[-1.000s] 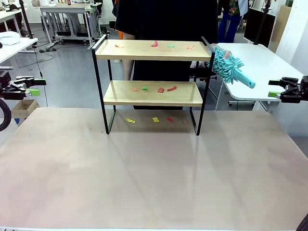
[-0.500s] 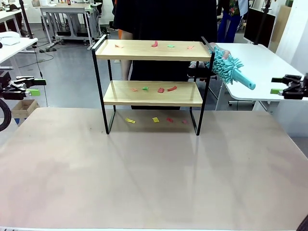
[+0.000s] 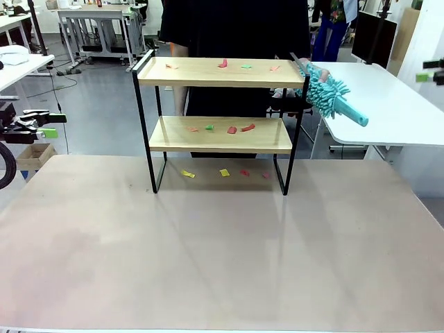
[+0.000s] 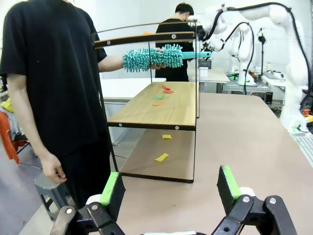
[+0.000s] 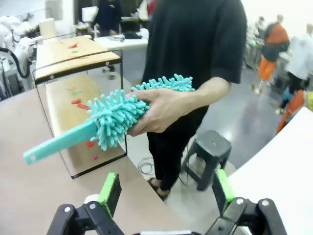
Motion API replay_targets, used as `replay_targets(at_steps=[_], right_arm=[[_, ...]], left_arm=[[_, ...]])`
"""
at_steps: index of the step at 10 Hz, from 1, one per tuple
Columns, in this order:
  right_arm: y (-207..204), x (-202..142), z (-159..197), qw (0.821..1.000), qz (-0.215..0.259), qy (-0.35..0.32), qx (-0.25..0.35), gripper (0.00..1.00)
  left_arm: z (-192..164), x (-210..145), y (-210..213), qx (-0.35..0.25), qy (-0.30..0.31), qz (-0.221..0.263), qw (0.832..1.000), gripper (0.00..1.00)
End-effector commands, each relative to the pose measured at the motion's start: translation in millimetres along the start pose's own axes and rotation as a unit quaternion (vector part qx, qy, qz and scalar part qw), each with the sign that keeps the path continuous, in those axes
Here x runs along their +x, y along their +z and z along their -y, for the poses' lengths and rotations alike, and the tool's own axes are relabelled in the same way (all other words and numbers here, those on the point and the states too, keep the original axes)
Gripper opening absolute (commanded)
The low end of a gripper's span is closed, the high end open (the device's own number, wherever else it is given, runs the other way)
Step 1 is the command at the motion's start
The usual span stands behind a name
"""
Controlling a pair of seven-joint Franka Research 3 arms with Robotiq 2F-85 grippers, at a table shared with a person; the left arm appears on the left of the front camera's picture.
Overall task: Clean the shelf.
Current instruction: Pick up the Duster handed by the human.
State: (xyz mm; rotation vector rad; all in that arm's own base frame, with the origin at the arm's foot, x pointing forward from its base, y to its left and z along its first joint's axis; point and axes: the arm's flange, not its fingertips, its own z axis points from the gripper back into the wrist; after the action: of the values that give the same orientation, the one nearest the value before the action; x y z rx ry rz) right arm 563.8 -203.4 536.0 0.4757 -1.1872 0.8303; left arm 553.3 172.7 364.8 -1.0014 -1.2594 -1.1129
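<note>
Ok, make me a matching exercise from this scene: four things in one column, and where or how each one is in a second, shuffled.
1 duster
2 yellow scraps
3 left tool
4 stool

a on the table, under the shelf
b open, empty
c in the person's hand
d on the floor, beside the person

Pairs: 1-c, 2-a, 3-b, 4-d

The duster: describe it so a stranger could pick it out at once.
Find the two-tier wooden shelf on the table. Beside its top right corner, a person's hand holds the duster: the only fluffy turquoise thing, with a flat handle.
</note>
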Motion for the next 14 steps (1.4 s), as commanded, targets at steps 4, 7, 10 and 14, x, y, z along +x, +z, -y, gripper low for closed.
replay_targets(at_steps=[4, 7, 10, 14], right_arm=[[-43, 108, -94, 0.963, -0.187, -0.101, -0.167, 1.0], [-60, 133, -146, 0.942, -0.276, -0.112, -0.155, 1.0], [-67, 124, -146, 0.941, -0.276, -0.099, -0.167, 1.0], [-67, 124, -146, 0.941, -0.276, -0.099, -0.167, 1.0]], left_arm=[[0, 2, 0, 0.001, -0.002, -0.001, 1.0, 1.0], [0, 2, 0, 0.001, -0.002, -0.001, 1.0, 1.0], [0, 2, 0, 0.001, -0.002, -0.001, 1.0, 1.0], [0, 2, 0, 0.001, -0.002, -0.001, 1.0, 1.0]])
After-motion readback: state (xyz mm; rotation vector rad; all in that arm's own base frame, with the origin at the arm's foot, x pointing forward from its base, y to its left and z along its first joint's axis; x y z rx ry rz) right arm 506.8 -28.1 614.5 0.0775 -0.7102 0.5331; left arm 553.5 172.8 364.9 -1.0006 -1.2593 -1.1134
